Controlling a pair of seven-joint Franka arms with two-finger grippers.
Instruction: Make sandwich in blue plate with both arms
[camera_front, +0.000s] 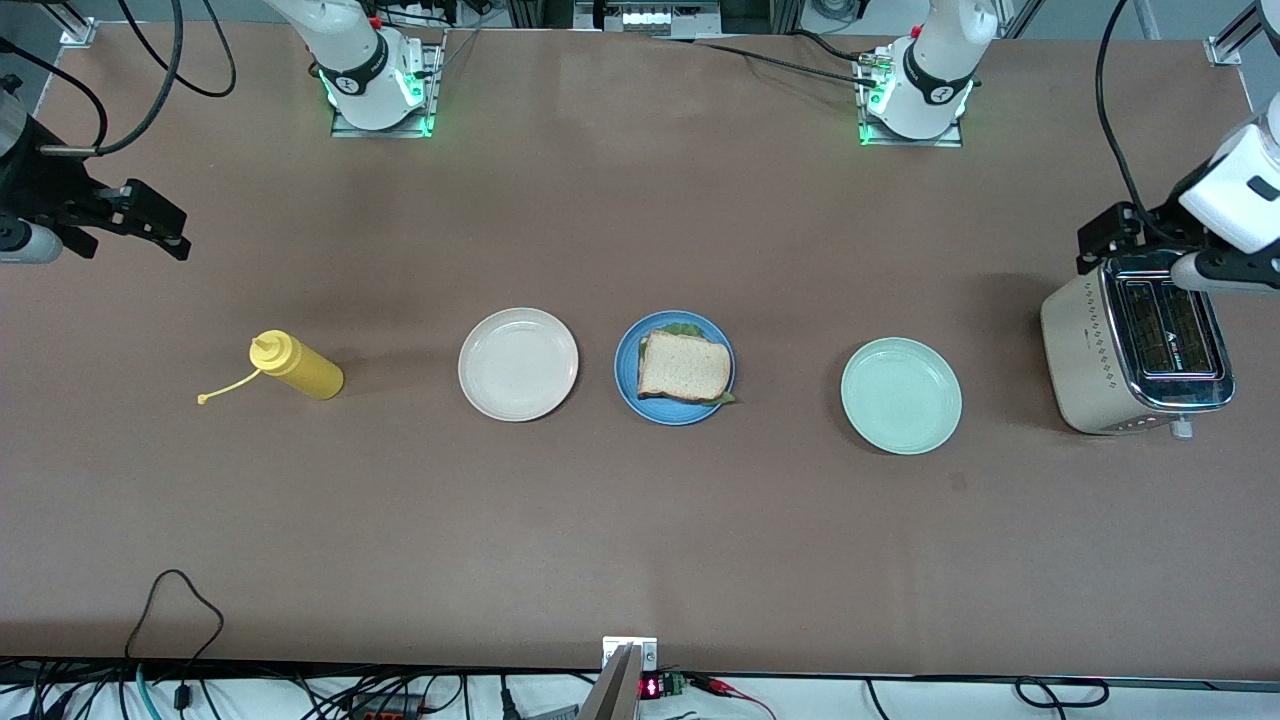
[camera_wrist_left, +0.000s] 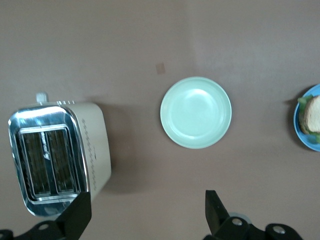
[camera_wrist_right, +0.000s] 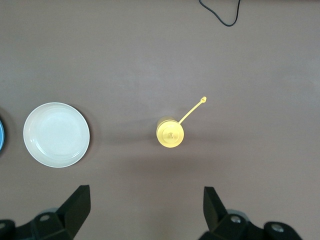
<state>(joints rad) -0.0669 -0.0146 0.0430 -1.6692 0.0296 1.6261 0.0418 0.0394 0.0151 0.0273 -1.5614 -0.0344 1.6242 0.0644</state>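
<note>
We see the sandwich (camera_front: 685, 367) lying on the blue plate (camera_front: 628, 372) at the middle of the matte brown table (camera_front: 640, 520): a squarish, porous tan slice with a brown crust on top and crinkled green lettuce poking out at its edges. A smooth beige-white plate (camera_front: 518, 363) sits beside it toward the right arm's end, then a glossy yellow squeeze bottle (camera_front: 297, 366) with a thin dangling cap strap. A pale mint-green plate (camera_front: 901, 395) lies toward the left arm's end, then a cream toaster (camera_front: 1135, 345) with a shiny chrome top. The left gripper (camera_wrist_left: 148, 212) hangs over the table beside the toaster, fingers spread wide, holding nothing. The right gripper (camera_wrist_right: 147, 210) hangs over the table near the bottle, equally wide and empty.
</note>
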